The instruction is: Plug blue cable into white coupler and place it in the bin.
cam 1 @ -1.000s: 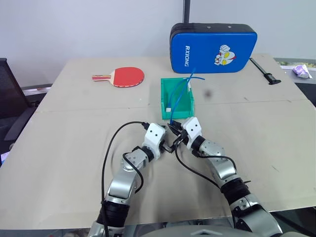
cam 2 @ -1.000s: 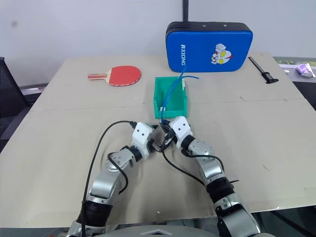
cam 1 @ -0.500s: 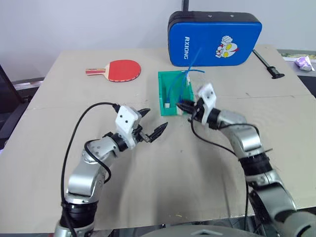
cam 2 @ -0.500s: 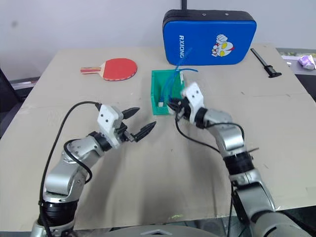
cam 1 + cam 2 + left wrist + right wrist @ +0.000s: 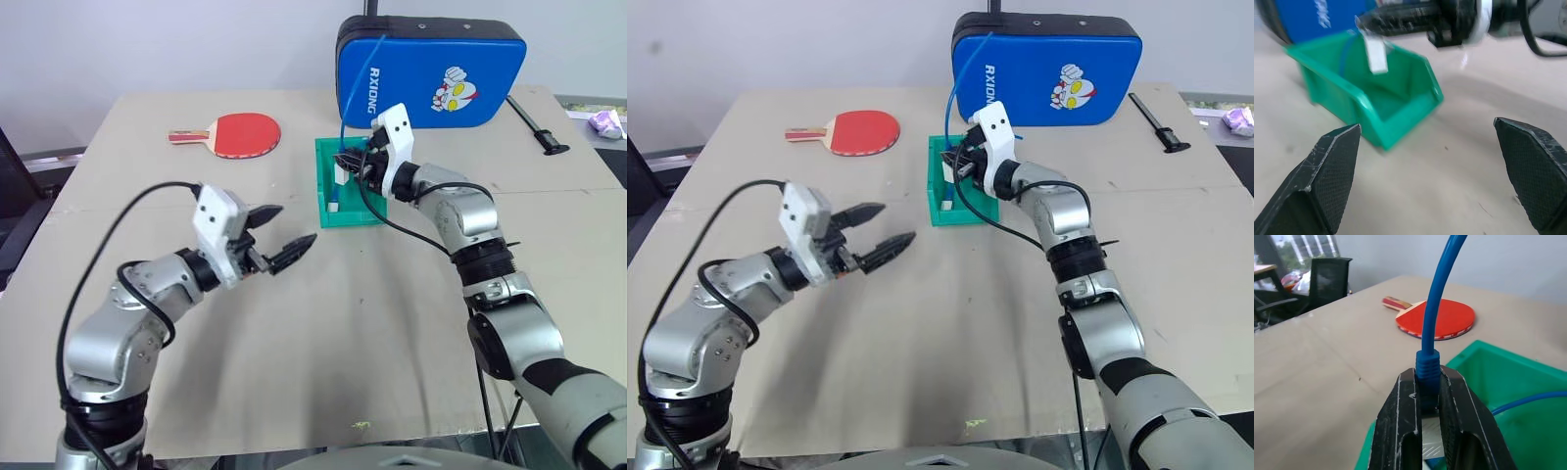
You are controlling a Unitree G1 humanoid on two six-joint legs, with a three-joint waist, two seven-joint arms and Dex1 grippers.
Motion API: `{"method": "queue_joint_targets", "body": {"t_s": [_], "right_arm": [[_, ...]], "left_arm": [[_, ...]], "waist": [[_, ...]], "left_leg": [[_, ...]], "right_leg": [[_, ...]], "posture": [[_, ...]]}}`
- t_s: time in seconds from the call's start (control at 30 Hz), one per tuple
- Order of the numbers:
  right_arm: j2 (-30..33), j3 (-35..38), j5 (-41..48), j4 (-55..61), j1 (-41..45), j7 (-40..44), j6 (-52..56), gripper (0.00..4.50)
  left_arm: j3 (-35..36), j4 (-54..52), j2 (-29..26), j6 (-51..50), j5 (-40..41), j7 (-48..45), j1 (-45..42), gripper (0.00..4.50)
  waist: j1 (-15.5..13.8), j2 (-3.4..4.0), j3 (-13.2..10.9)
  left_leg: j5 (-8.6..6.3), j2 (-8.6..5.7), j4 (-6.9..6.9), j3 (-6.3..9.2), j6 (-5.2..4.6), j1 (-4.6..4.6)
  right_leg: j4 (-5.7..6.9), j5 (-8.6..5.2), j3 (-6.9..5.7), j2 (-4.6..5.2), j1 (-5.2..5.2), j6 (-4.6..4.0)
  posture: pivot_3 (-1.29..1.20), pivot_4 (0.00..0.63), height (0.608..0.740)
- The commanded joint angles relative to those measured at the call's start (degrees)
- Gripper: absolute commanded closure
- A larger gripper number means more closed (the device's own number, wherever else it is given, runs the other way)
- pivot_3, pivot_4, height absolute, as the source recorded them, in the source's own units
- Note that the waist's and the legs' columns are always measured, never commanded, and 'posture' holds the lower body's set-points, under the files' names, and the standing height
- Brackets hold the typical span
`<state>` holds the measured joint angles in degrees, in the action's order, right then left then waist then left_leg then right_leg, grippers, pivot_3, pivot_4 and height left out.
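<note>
Blue cable (image 5: 1436, 313), thin bright-blue network lead: pinched at its moulded boot by the right gripper (image 5: 1430, 396), jaws clamped on it, held up over the small green plastic open-top bin (image 5: 325, 211). Small white boxy coupler (image 5: 1375, 55) hanging at the gripper tips just above the bin's inside; looks already mated to the plug, latch itself not visible. Left to right across the table: red table-tennis paddle (image 5: 238, 133), well clear of the work; left gripper (image 5: 278, 239), jaws wide apart, empty, hovering near the bin's front lip; bin with a second blue lead lying inside (image 5: 1528, 399); right gripper over it; big blue padded case (image 5: 431, 70) behind; black caliper-like tool (image 5: 536, 135) far right. Handling, as judgement: light, limp lead, will flop and spring back out of the bin if dropped carelessly; boot is the only stiff spot, so best grip point; clear plug clip probably fragile, coupler slick and tiny, likely to pull off if tugged sideways. Count: two cables, two couplers, one bin, one paddle, one case, one tool.
</note>
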<state>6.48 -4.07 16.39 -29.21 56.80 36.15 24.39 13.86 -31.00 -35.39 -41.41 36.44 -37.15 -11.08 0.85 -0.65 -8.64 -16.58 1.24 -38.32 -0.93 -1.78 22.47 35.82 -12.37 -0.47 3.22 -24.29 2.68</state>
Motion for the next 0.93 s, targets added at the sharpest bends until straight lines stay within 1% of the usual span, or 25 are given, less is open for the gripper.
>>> {"method": "queue_joint_targets", "body": {"t_s": [0.03, 0.07, 0.13, 0.17, 0.2, 0.23, 0.3, 0.33, 0.43, 0.5, 0.53, 0.6, 0.63, 0.67, 0.77, 0.87, 0.93], "right_arm": [[-0.1, 1.7, -0.5, -2.0, 2.1, -0.9, -1.6, 4.09], [0.0, 2.1, -0.5, -2.6, 2.5, -1.1, -1.8, 3.62], [0.2, 3.0, -0.5, -3.2, 3.0, -1.9, -2.4, 2.85], [0.3, 3.4, -0.4, -3.2, 3.1, -2.2, -2.6, 2.33], [0.6, 3.7, -0.4, -2.9, 2.9, -2.4, -2.9, 1.66], [1.1, 3.9, -0.6, -2.0, 2.5, -2.4, -3.1, 1.38], [2.9, 4.6, -0.3, 1.4, 0.5, -2.0, -2.7, 0.46], [4.1, 4.9, 0.1, 3.9, -0.9, -1.3, -1.8, 0.06], [8.4, 5.7, 2.8, 13.1, -6.6, 1.9, 2.1, 0.06], [12.7, 6.0, 4.9, 20.0, -12.1, 5.7, 4.2, 0.06], [15.6, 6.8, 6.4, 23.9, -16.8, 8.9, 3.9, 0.06], [19.1, 8.1, 8.3, 28.6, -23.1, 12.7, 2.7, 0.06], [21.2, 8.7, 8.2, 30.1, -27.5, 15.3, -0.2, 0.06], [22.7, 9.6, 8.4, 30.7, -31.9, 18.7, -3.9, 0.06], [26.5, 10.8, 6.1, 28.7, -43.0, 24.0, -14.4, 0.06], [29.1, 10.8, 5.3, 25.2, -49.3, 27.4, -18.3, 0.06], [29.2, 11.1, 4.3, 22.2, -51.0, 26.7, -20.0, 0.06]], "left_arm": [[1.7, -2.2, -0.9, -0.9, 2.4, 0.9, -0.8, 0.0], [1.5, -2.1, -1.1, -0.9, 2.5, 1.0, -0.9, 0.0], [1.1, -2.1, -1.1, -0.9, 2.7, 1.4, -0.9, 0.0], [0.9, -2.2, -1.1, -0.9, 2.7, 1.6, -0.9, 0.0], [0.8, -2.3, -1.2, -0.9, 2.7, 1.8, -0.8, 0.0], [0.7, -2.4, -1.2, -0.9, 2.5, 2.0, -0.6, 0.0], [0.9, -2.6, -1.5, -0.8, 1.9, 2.4, 0.6, 0.0], [1.1, -2.6, -1.8, -0.5, 1.4, 2.6, 1.4, 0.0], [2.0, -2.9, -2.5, 1.2, -0.5, 2.7, 5.4, 0.0], [2.3, -3.1, -2.2, 3.1, -2.6, 3.6, 8.8, 0.0], [1.8, -3.0, -1.9, 4.5, -4.2, 3.8, 11.6, 0.0], [0.9, -2.8, -1.1, 6.0, -6.4, 4.4, 15.6, 0.0], [-0.4, -2.6, -0.7, 7.3, -8.1, 4.7, 18.3, 0.0], [-1.6, -2.5, 0.1, 9.1, -9.4, 4.6, 20.8, 0.0], [-3.7, -1.9, 2.4, 12.7, -11.6, 4.7, 25.3, 0.0], [-4.4, -0.3, 4.1, 15.1, -12.9, 5.0, 26.2, 0.0], [-5.3, 0.7, 4.6, 16.6, -13.7, 4.3, 26.9, 0.0]], "waist": [[0.0, 0.0, 0.0], [0.1, 0.0, 0.0], [0.0, 0.0, 0.0], [0.1, 0.0, 0.0], [0.0, 0.0, 0.0], [0.0, 0.0, 0.0], [0.0, 0.0, 0.0], [0.0, 0.0, 0.0], [-0.1, 0.0, 0.0], [-0.2, -0.01, 0.0], [-0.2, -0.01, 0.0], [-0.3, -0.02, 0.0], [-0.3, 0.0, 0.0], [-0.3, -0.01, 0.0], [-0.4, -0.06, 0.0], [-0.5, -0.06, 0.0], [-0.4, -0.06, 0.0]], "left_leg": [[0.0, -0.01, 0.0, -0.02, 0.0, 0.0], [0.0, -0.01, 0.0, -0.05, 0.0, 0.01], [0.0, -0.02, 0.0, -0.05, 0.01, 0.08], [0.01, -0.02, 0.0, -0.05, 0.01, 0.12], [0.01, -0.03, 0.0, -0.06, 0.02, 0.18], [0.01, -0.02, 0.0, -0.05, 0.03, 0.21], [0.02, -0.02, 0.0, -0.04, 0.04, 0.21], [0.02, -0.02, 0.01, -0.04, 0.04, 0.22], [0.02, -0.02, 0.02, -0.04, 0.03, 0.25], [0.01, -0.02, 0.03, -0.02, 0.02, 0.3], [0.0, -0.02, 0.03, -0.02, 0.01, 0.31], [0.0, -0.02, 0.02, -0.02, 0.01, 0.32], [-0.01, -0.02, 0.02, -0.05, 0.0, 0.26], [-0.03, -0.02, 0.02, -0.11, -0.04, 0.26], [-0.18, 0.0, 0.01, -0.14, -0.28, 0.13], [-0.17, -0.01, -0.08, -0.16, -0.3, 0.04], [-0.16, 0.0, -0.11, -0.23, -0.32, -0.22]], "right_leg": [[-0.01, 0.0, 0.02, 0.0, 0.0, 0.0], [-0.01, 0.0, 0.03, 0.0, 0.0, 0.0], [-0.01, 0.01, 0.03, 0.0, -0.02, 0.01], [0.0, 0.01, 0.03, 0.0, -0.06, 0.01], [0.01, 0.01, 0.03, 0.0, -0.11, 0.02], [0.01, 0.01, 0.03, -0.01, -0.13, 0.02], [0.01, 0.01, 0.02, -0.03, -0.13, 0.02], [0.01, 0.01, 0.02, -0.03, -0.14, 0.02], [0.01, 0.01, 0.02, -0.02, -0.13, 0.02], [-0.02, 0.01, 0.01, 0.0, -0.13, 0.02], [-0.02, 0.01, 0.01, 0.01, -0.13, 0.02], [-0.07, 0.01, 0.01, 0.02, -0.13, 0.02], [-0.12, 0.01, 0.02, 0.03, -0.13, 0.02], [-0.22, 0.01, 0.06, 0.03, -0.14, 0.03], [-0.22, 0.0, 0.08, 0.03, -0.06, 0.02], [-0.08, -0.01, 0.11, 0.01, -0.02, -0.02], [0.0, -0.09, 0.22, -0.04, 0.16, -0.29]], "posture": [[0.0, 0.15, 0.728], [0.0, 0.15, 0.728], [0.0, 0.15, 0.728], [0.0, 0.15, 0.728], [0.0, 0.15, 0.728], [0.0, 0.15, 0.728], [0.0, 0.15, 0.728], [0.0, 0.15, 0.728], [0.0, 0.15, 0.728], [0.0, 0.15, 0.728], [0.0, 0.15, 0.728], [0.0, 0.15, 0.728], [0.0, 0.15, 0.728], [0.0, 0.15, 0.728], [0.0, 0.15, 0.728], [0.0, 0.15, 0.728], [0.0, 0.15, 0.728]]}}
